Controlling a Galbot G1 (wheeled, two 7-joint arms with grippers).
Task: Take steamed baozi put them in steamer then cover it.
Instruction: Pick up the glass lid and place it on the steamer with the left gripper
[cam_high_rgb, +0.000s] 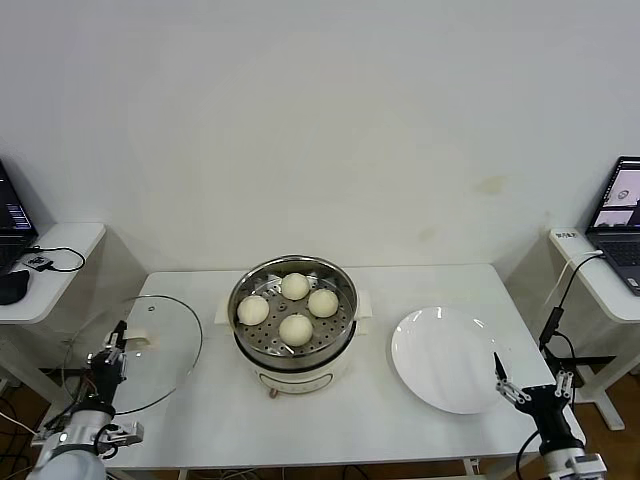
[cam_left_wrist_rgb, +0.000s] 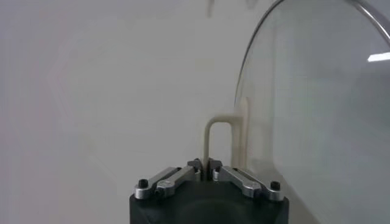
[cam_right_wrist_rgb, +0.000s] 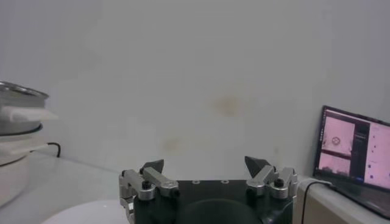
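The left gripper (cam_high_rgb: 118, 335) was clamped on the handle (cam_left_wrist_rgb: 220, 137) of the cover (cam_high_rgb: 135, 352), holding it off the table's (cam_high_rgb: 330, 415) left edge. Four baozi (cam_high_rgb: 295, 286) sat in the open steamer (cam_high_rgb: 292, 325) mid-table. Beside the plate (cam_high_rgb: 450, 358), the right gripper (cam_high_rgb: 520, 385) hung spread and empty near the right edge.

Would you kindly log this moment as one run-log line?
left gripper: shut on cover handle | right gripper: open by plate | steamed baozi: four in steamer
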